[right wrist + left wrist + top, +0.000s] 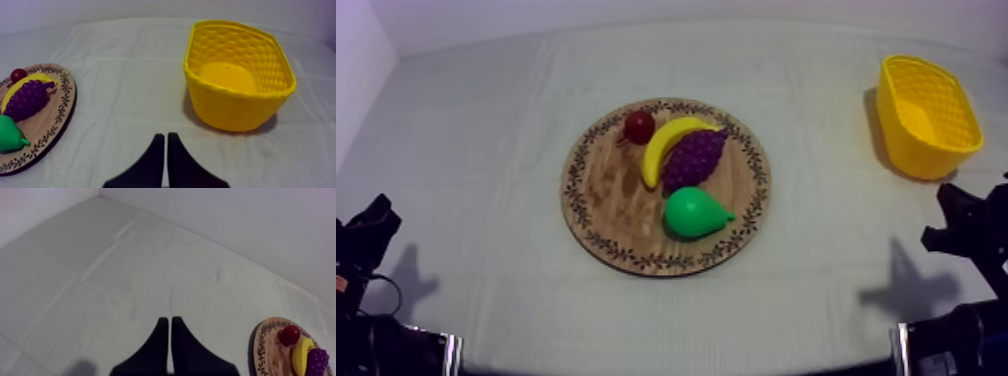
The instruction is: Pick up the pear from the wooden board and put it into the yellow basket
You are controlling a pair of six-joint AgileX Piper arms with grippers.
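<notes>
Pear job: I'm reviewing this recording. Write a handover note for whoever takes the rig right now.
Claws: left claw shut on nothing, over bare cloth, off to the side of the wooden board. The right claw is shut on nothing, over the cloth in front of the yellow basket.
Things: pear lies on the board with the grapes, banana and small red fruit. The basket is empty.
Done: nothing.
Left: open a claw, grasp the pear, carry it to the basket, release.

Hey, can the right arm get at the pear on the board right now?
Probably yes: the pear lies on the board at the side facing the right gripper, only bare cloth between them.
</notes>
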